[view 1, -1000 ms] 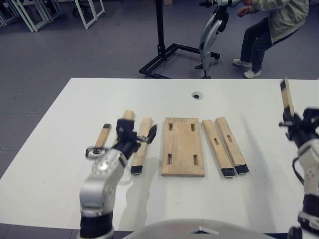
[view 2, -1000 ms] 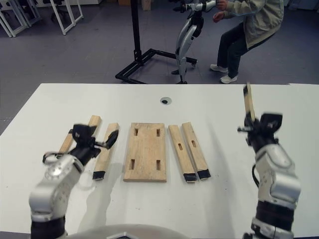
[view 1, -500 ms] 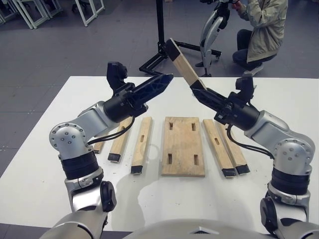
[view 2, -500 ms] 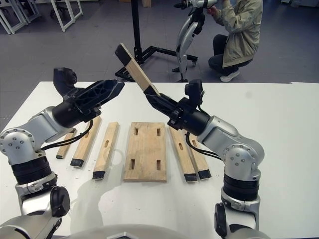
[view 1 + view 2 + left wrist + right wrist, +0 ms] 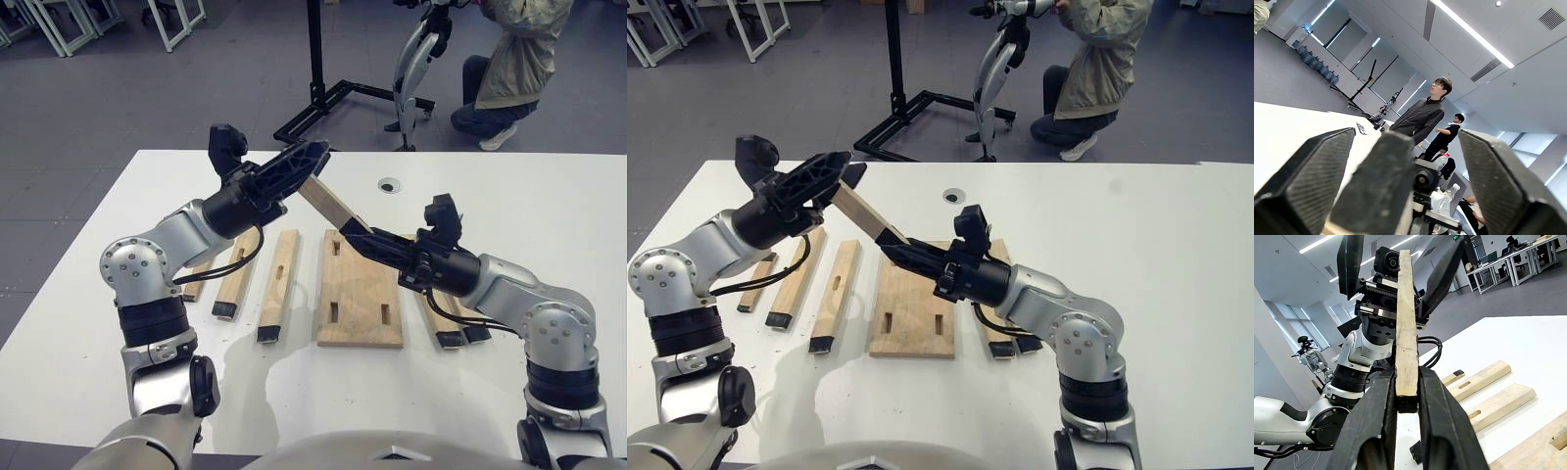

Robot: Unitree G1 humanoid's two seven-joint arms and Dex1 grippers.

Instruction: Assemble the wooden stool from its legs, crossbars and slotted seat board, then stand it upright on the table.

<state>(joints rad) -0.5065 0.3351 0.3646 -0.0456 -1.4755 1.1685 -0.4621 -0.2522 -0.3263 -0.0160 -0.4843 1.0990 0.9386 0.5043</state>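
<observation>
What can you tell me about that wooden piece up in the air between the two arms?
The wooden piece is a pale, flat, straight-edged slat of bare wood with a dark lower end. It is tilted in the air above the seat board, clear of it. The right gripper is shut on the dark end. The upper end sits between the left gripper's open fingers; whether they touch it is unclear.
</observation>
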